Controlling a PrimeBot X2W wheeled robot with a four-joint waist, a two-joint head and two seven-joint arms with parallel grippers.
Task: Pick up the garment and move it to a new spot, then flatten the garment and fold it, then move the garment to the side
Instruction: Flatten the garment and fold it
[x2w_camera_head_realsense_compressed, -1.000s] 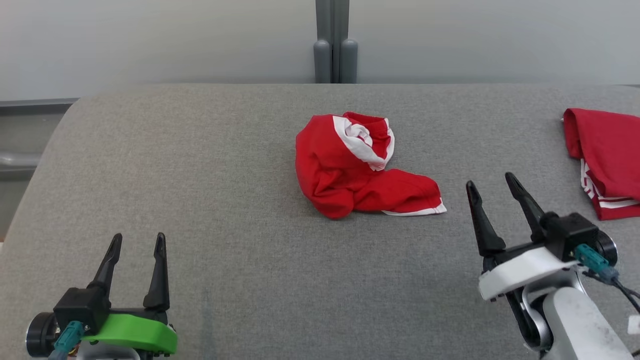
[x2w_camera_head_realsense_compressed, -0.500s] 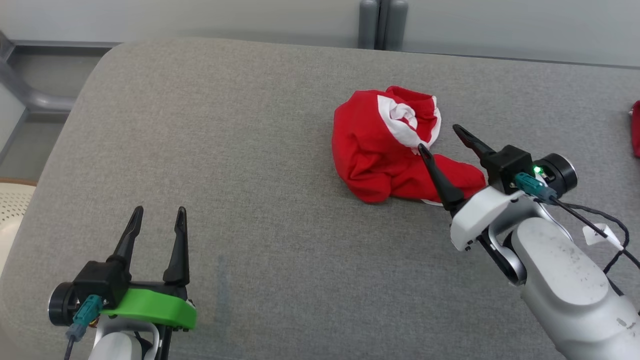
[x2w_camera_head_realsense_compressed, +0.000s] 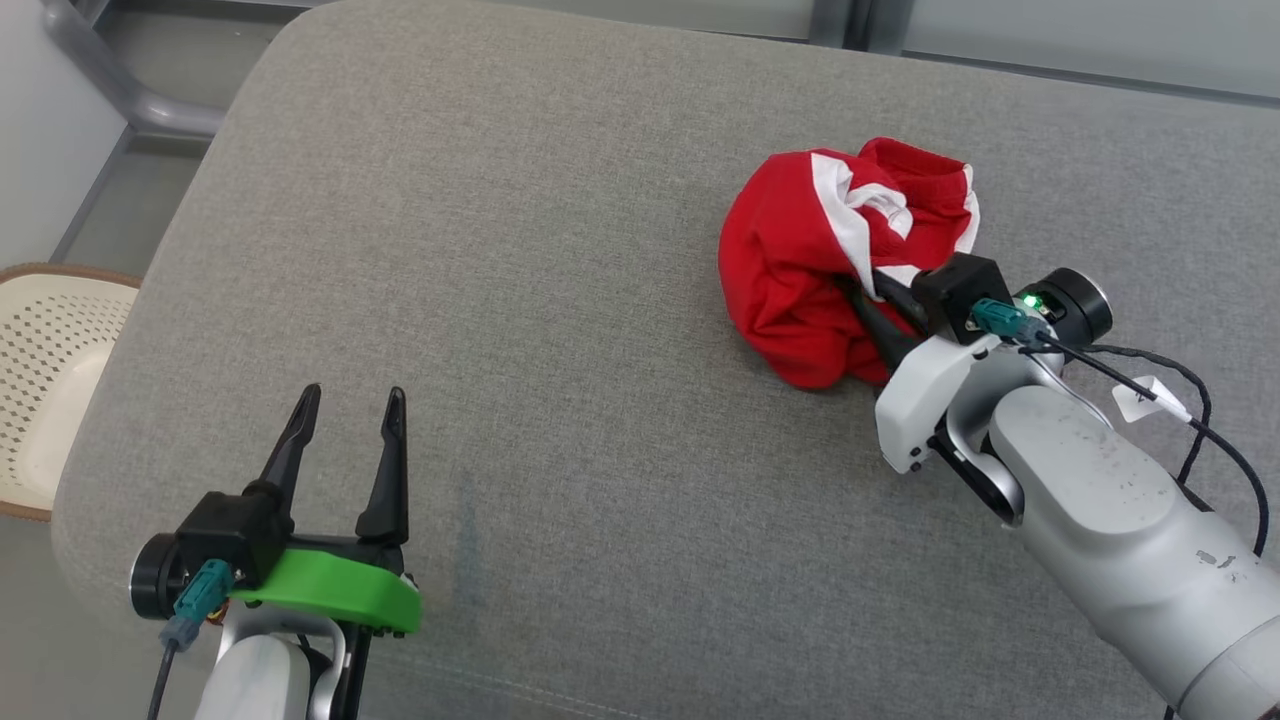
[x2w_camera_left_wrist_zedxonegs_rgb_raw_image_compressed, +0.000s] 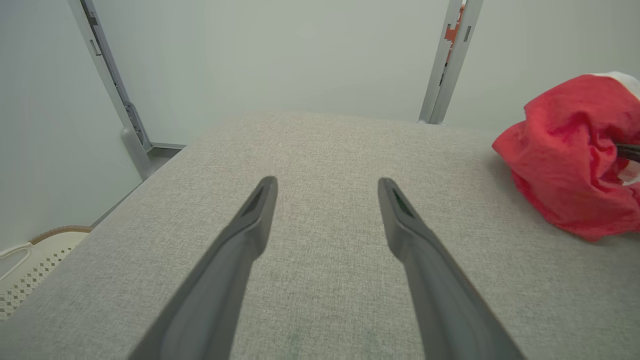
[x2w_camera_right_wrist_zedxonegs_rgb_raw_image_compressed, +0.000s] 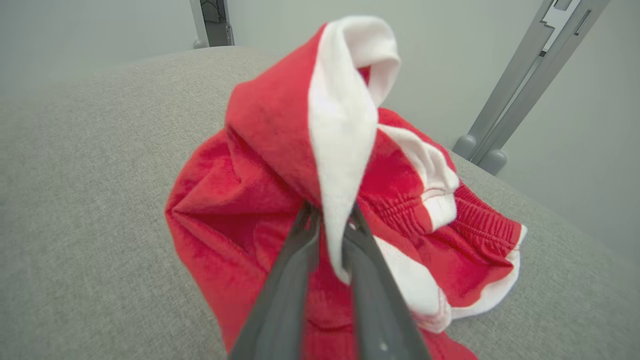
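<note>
Head view: basket (x2w_camera_head_realsense_compressed: 58, 352) well left of garment (x2w_camera_head_realsense_compressed: 795, 255)

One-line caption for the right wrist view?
Right gripper, jaws shut on a white-trimmed fold of the crumpled red garment on the grey cushion.

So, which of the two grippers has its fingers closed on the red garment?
The right gripper: its fingers pinch a white-edged fold of the garment. The left gripper stands open, apart from it.
</note>
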